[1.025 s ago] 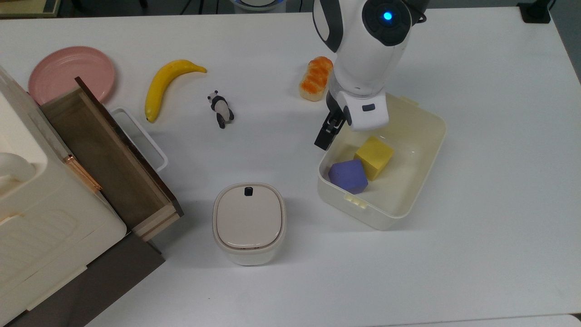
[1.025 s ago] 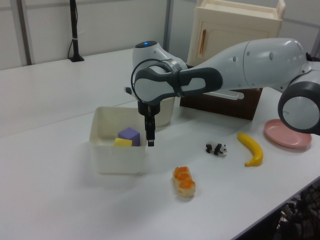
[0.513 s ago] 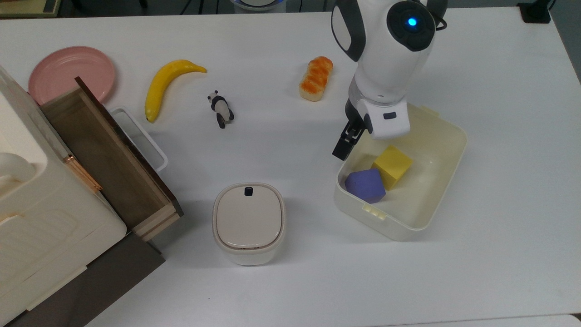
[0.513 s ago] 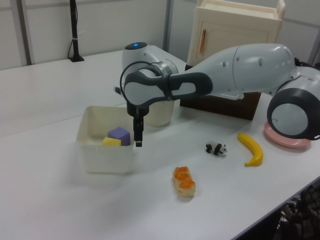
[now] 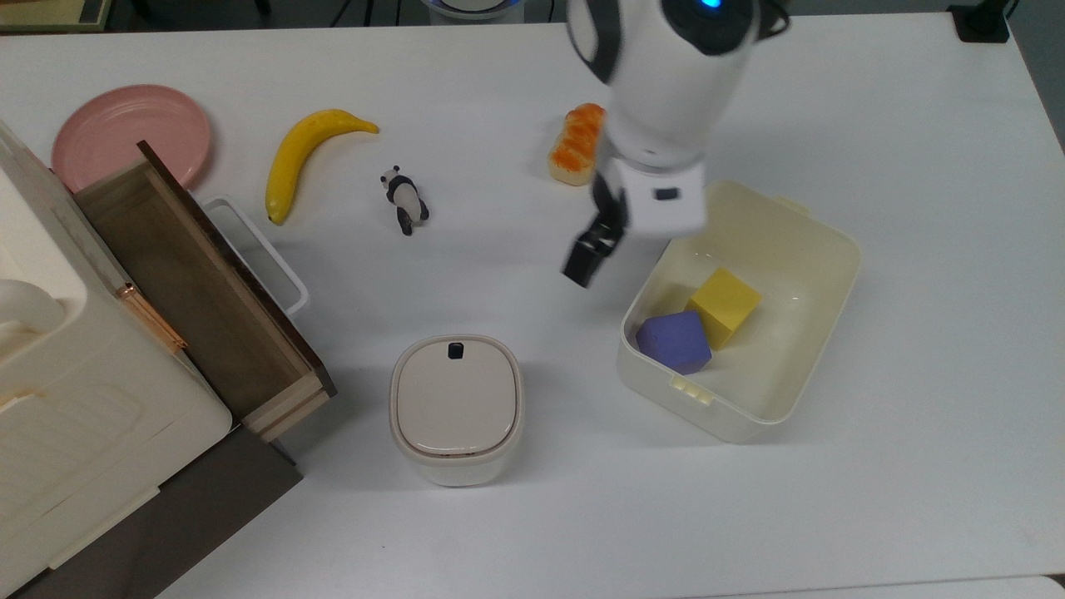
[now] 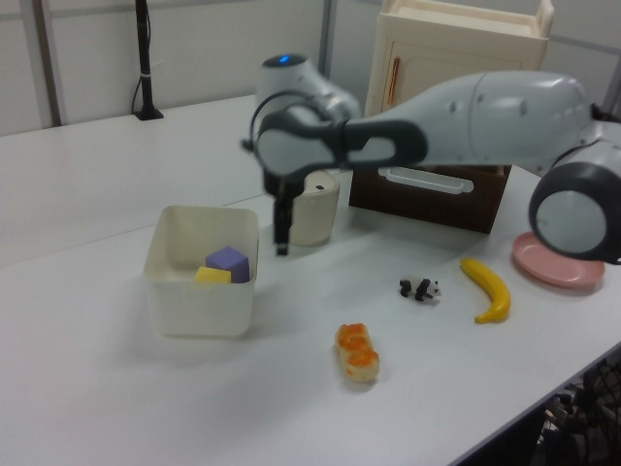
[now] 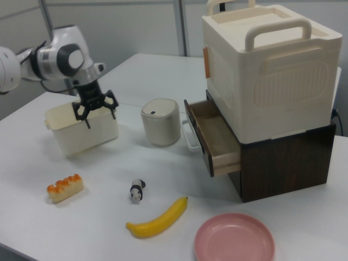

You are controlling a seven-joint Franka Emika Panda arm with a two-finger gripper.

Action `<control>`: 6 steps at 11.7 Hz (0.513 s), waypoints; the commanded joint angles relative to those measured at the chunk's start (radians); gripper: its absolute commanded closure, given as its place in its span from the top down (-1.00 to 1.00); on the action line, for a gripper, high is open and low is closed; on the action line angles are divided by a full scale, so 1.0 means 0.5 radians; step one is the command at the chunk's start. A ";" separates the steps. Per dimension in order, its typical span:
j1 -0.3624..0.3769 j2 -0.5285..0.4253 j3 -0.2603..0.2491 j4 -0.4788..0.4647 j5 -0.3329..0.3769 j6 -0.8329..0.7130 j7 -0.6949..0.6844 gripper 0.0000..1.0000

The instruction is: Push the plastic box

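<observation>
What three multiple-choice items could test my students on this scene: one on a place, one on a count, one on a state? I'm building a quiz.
1. Where is the purple block?
A. In the plastic box
B. On the pink plate
C. In the drawer

2. How many blocks lie in the box?
A. One
B. Two
C. Three

3. How does the gripper stand to the box?
A. Gripping its rim
B. Inside it
C. Apart from it

Key: 1 A, it lies beside the yellow block on the box floor; 2 B, one purple and one yellow; 3 C, bare table shows between them in the top view.
</observation>
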 commanded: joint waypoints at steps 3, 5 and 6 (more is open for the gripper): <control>-0.408 -0.489 0.033 -0.213 -0.002 -0.434 0.634 1.00; -0.537 -0.622 0.033 -0.289 0.004 -0.419 0.893 1.00; -0.592 -0.649 0.033 -0.308 0.016 -0.413 1.076 1.00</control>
